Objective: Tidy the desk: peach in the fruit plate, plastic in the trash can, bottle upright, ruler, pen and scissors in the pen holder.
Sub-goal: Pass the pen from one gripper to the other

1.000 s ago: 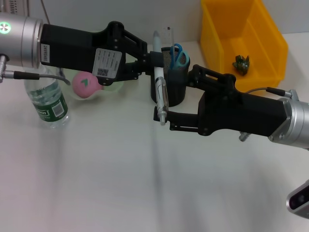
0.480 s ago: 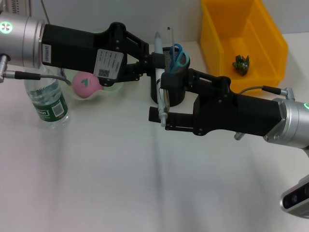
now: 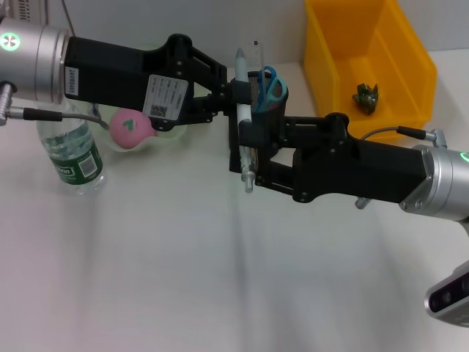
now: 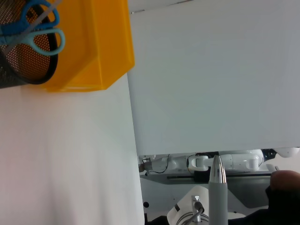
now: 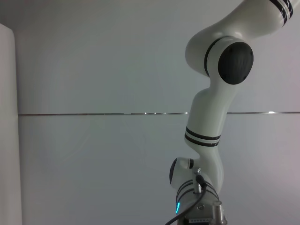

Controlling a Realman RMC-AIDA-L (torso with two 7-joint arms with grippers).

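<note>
The left gripper [image 3: 236, 95] reaches in level from the left, its black fingers clamped on the far part of the slim silver-and-white pen [image 3: 241, 121], which is held roughly level in the air, well above the desk. The right gripper [image 3: 248, 150] comes in from the right, held well above the white desk [image 3: 183, 264], with its fingers set around the pen's near half; whether they actually press on the pen cannot be told. A second ago the right gripper sat in almost the same place, its fingers wider apart; it has since drawn them closer together. The left arm has barely shifted.

The small blue-handled scissors [image 3: 272, 84] and the thin transparent ruler [image 3: 257, 59] stand in the pen holder. The pink peach [image 3: 129, 129] lies in the pale green scalloped fruit plate [image 3: 172, 133], the clear green-labelled bottle [image 3: 72, 154] stands upright at the left, and the bright yellow trash can [image 3: 366, 62] holds a dark crumpled scrap [image 3: 367, 96].
</note>
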